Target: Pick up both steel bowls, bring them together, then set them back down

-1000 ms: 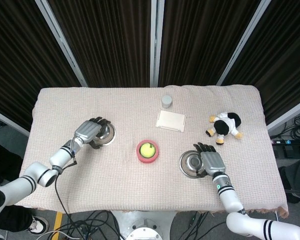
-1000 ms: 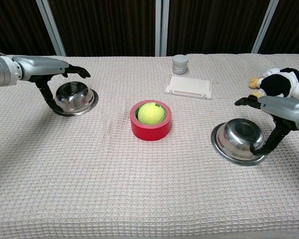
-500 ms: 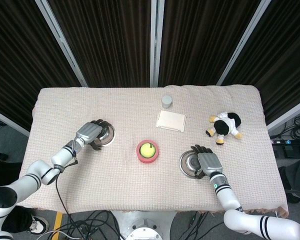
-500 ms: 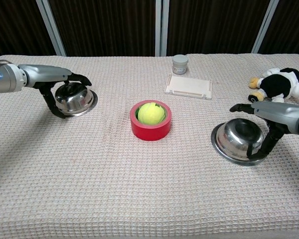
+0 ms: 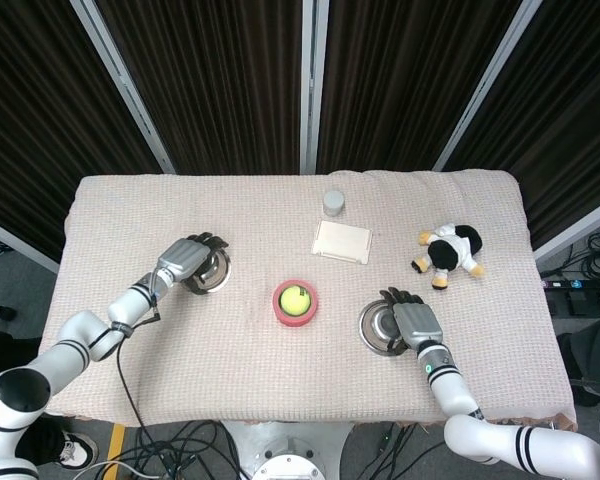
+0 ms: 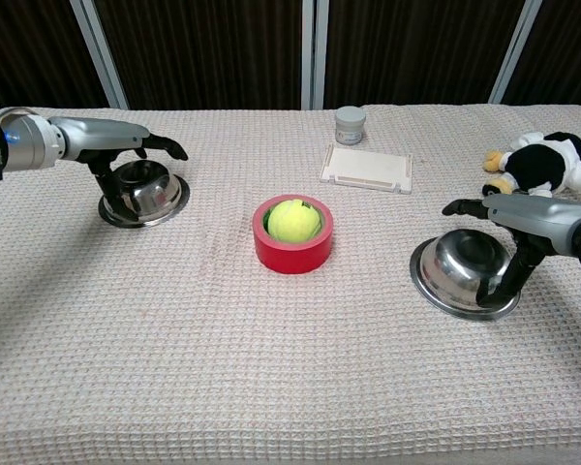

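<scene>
Left hand (image 6: pixel 126 155) sits over the left steel bowl (image 6: pixel 143 193), fingers spread across the top and the thumb dropping to the rim on the hand's outer side. Cannot tell from either view whether it actually grips the bowl or only cups it. The bowl lies flat on the cloth-covered table (image 6: pixel 223 368). In the head view the same hand (image 5: pixel 183 262) covers the near-left part of that bowl (image 5: pixel 208 272).

Right hand (image 6: pixel 518 223) arches over the right steel bowl (image 6: pixel 465 274); fingers reach out above the bowl's far rim, thumb curls down against the rim on the hand's side. Grip not confirmed; contact at the rim is too small to judge. Bowl flat on the cloth. Head view: hand (image 5: pixel 413 325) overlaps the right part of the bowl (image 5: pixel 382 328).

Between the two hands: a red tape roll (image 6: pixel 292 235) with a yellow-green tennis ball (image 6: pixel 292 220) seated in it, well apart from both bowls, bare cloth on either side of it.

Beyond the right hand, toward the far edge: a plush cow toy (image 6: pixel 544 165), near but not touching. Far of centre: a flat white tray (image 6: pixel 366 168) and a small white jar (image 6: pixel 350 125) just behind it.

Nearer to the robot than both hands, a wide band of open cloth runs to the table's front edge.
</scene>
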Controlling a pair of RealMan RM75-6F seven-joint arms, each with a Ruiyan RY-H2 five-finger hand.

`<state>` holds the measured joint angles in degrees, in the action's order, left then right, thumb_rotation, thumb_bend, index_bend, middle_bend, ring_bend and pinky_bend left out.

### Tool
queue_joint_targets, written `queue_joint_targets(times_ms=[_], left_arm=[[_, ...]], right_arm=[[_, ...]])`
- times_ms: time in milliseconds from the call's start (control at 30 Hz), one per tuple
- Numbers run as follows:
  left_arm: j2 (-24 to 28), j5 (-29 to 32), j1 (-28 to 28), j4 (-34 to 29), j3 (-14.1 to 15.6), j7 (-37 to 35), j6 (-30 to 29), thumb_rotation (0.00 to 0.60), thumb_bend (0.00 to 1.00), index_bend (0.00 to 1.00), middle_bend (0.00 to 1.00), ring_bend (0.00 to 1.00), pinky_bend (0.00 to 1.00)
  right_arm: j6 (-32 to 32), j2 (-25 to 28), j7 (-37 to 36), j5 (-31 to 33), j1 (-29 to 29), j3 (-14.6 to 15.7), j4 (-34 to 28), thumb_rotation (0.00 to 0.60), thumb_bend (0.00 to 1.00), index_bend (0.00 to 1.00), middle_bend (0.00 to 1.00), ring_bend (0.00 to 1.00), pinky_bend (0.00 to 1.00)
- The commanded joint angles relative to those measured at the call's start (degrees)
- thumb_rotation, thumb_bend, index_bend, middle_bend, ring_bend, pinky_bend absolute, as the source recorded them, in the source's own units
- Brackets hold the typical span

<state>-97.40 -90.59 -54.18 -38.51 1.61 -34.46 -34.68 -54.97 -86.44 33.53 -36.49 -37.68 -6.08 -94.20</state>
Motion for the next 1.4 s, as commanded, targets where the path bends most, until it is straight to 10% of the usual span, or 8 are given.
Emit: queue_joint_targets(times_ms=[33, 400, 633, 900, 1400], left_arm=[[-0.23, -0.25, -0.59, 0.5, 0.5, -0.83, 0.7, 0.6, 0.0, 0.14, 0.07, 0.0, 0.17], [-2.97, -0.21, -0.8, 5.3, 2.03, -2.67, 1.6, 0.6, 0.03, 0.22, 0.17, 0.1, 0.32], [-4.32, 0.36, -0.01, 7.14, 1.71, -2.13, -0.49, 0.6, 0.1, 0.35, 0.33, 0.29, 0.53], [-4.92, 1.36, 1.88, 7.88, 0.49, -1.75, -5.53, 0.6, 0.14, 0.44, 0.43, 0.4, 0.62], [-1.76, 5.69, 14.51, -6.19, -9.68, 7.08, -43.01, 0.6, 0.15, 0.46, 0.45, 0.43, 0.64]], right_arm=[[0.4, -0.08, 0.02, 0.72, -0.55, 0.12, 0.2, 0.6, 0.02, 0.0, 0.01, 0.0, 0.12], [0.17, -1.5, -2.41, -0.57, -1.37, 0.19, 2.47, 0.6, 0.06, 0.0, 0.13, 0.13, 0.27], [-2.36, -3.3, -2.98, -2.52, -0.8, 0.52, 3.98, 0.6, 0.1, 0.26, 0.33, 0.26, 0.41], [-3.41, -3.01, -7.29, -6.22, 0.86, -0.06, 3.96, 0.6, 0.1, 0.33, 0.37, 0.3, 0.45], [-13.0, 1.77, -48.04, -35.56, 11.15, -4.84, 6.06, 0.6, 0.07, 0.34, 0.38, 0.3, 0.45]])
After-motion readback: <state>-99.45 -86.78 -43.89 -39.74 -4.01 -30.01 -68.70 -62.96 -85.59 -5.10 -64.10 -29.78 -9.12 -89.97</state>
